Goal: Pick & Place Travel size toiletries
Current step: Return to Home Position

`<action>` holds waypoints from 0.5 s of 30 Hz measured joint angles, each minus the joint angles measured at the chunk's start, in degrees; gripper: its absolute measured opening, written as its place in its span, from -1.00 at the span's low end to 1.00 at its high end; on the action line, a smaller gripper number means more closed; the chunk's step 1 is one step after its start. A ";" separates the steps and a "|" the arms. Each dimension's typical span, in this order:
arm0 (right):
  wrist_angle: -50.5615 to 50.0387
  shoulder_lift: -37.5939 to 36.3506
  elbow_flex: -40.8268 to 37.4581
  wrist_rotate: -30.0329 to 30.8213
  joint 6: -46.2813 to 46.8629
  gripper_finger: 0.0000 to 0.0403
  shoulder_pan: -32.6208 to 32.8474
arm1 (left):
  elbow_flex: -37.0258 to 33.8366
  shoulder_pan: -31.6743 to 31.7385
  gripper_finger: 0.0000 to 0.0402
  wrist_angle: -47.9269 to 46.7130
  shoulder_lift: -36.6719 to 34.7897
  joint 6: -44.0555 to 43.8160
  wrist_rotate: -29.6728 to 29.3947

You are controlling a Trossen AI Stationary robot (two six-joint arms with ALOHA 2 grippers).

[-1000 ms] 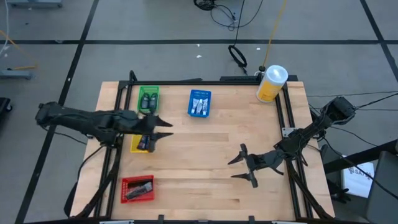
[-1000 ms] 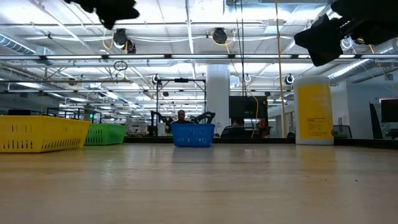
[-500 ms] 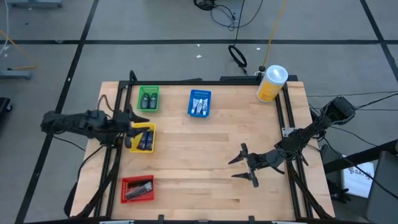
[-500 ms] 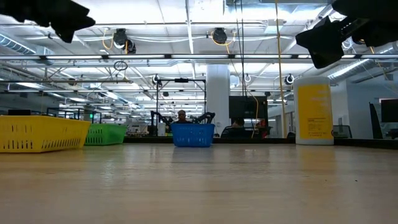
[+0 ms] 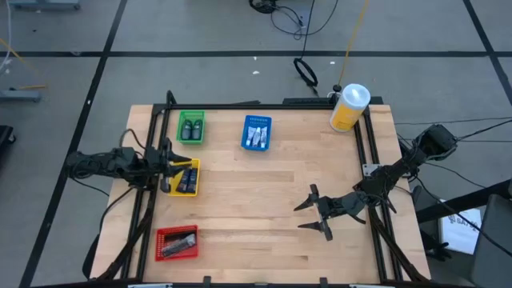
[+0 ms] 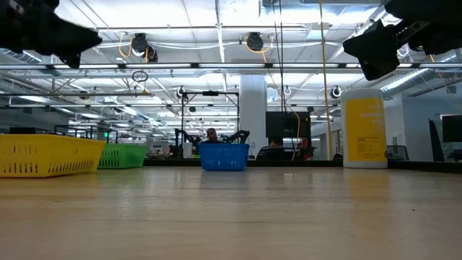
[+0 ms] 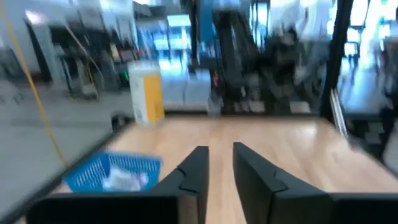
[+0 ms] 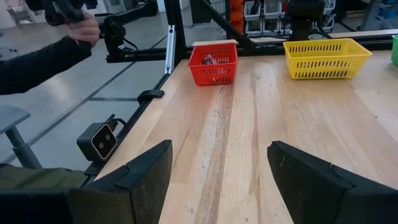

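The toiletries lie sorted in four small trays. Dark little bottles sit in the green tray (image 5: 190,126), whitish tubes in the blue tray (image 5: 256,132), dark items in the yellow tray (image 5: 184,178) and grey packets in the red tray (image 5: 176,242). My left gripper (image 5: 170,156) hovers at the table's left edge beside the yellow tray, empty; in its wrist view only a narrow gap separates its fingers (image 7: 221,149). My right gripper (image 5: 314,213) hangs partly open and empty over bare wood right of centre, also seen as my right gripper (image 8: 217,155).
A big yellow white-lidded canister (image 5: 350,106) stands at the far right corner. Black rails run along the table's left and right sides. Bare wood (image 5: 264,200) spreads between the trays and my right gripper. A person's hand (image 8: 81,25) shows beyond the table's near-left side.
My left arm has drawn back from above the yellow tray toward the table's left edge, uncovering the tray and the dark items in it. The right arm has kept still.
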 joint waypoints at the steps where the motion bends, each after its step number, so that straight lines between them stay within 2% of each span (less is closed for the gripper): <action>1: -0.01 0.00 0.00 0.00 -0.05 0.27 0.00 | -0.76 0.52 -0.68 2.45 -0.11 0.52 0.08; 3: 0.17 0.00 0.00 0.00 -0.10 0.27 0.00 | -2.83 1.74 -0.76 5.56 -0.08 1.34 0.59; 9: 0.14 -0.01 0.00 0.00 -0.27 0.27 0.00 | -7.21 6.93 -0.98 11.96 -0.09 1.19 7.44; 15: 0.16 0.00 0.00 -0.02 -0.62 0.27 0.00 | -11.44 12.88 -0.96 16.60 -0.09 -0.25 15.47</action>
